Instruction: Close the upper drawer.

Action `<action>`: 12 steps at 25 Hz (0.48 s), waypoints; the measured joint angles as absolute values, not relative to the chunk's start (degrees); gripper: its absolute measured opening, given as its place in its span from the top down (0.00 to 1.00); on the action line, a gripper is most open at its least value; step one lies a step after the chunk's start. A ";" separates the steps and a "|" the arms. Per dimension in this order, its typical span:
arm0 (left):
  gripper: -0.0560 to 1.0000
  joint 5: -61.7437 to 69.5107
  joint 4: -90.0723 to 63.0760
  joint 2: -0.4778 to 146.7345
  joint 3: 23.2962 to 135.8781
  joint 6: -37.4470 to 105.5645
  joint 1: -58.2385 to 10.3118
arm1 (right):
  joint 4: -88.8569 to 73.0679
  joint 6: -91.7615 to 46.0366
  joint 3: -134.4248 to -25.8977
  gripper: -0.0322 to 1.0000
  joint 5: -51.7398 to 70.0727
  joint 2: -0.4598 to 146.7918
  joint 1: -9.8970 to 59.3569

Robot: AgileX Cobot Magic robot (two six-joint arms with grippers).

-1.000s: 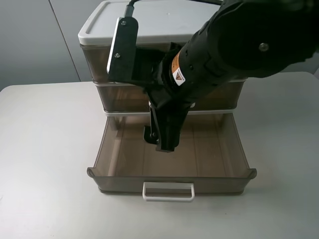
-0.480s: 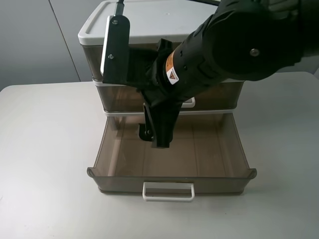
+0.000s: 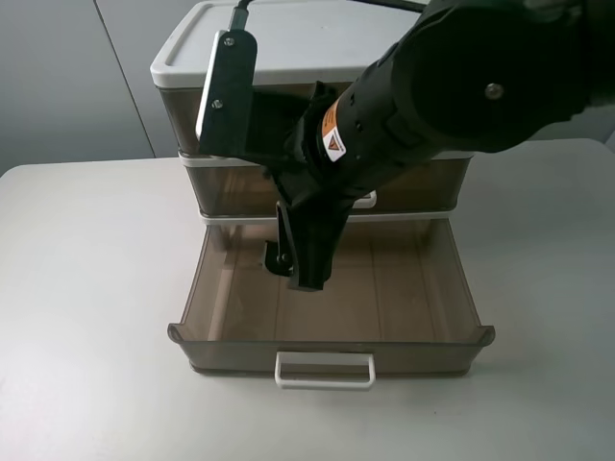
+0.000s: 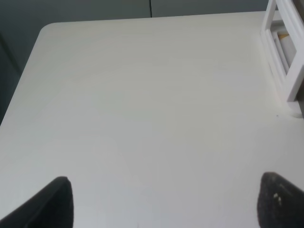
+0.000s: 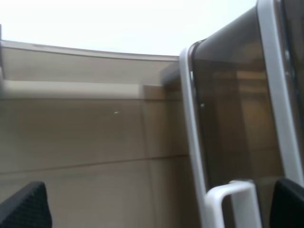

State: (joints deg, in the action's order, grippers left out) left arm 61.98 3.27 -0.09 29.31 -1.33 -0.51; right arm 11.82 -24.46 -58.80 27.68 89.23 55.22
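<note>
The upper drawer [image 3: 180, 119] is the smoky-brown top tier under the white lid [image 3: 288, 38]. My right arm hides most of its front, and the left part that shows sits level with the frame. My right gripper [image 3: 301, 261] points down over the pulled-out bottom drawer [image 3: 240, 317], in front of the middle drawer. It is open and empty, with dark fingertips [image 5: 23, 206] wide apart in the right wrist view. My left gripper [image 4: 166, 204] is open and empty over bare table, and does not show in the exterior view.
The bottom drawer is pulled far out and has a white loop handle [image 3: 324, 369]. The middle drawer's small white handle [image 3: 364, 199] also shows in the right wrist view [image 5: 232, 197]. The white table [image 3: 86, 288] surrounds the unit. A white frame [image 4: 285, 57] stands at the table's edge.
My right arm and gripper have shifted slightly to the left over the open bottom drawer. The drawers have not moved.
</note>
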 joint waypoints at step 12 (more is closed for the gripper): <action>0.25 61.98 3.27 -0.09 29.31 -1.33 -0.51 | 0.41 -21.36 -58.80 0.29 39.60 70.45 55.22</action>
State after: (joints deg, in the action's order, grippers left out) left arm 61.98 3.27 -0.09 29.31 -1.33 -0.51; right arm 0.41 -21.36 -58.80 39.60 70.45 55.22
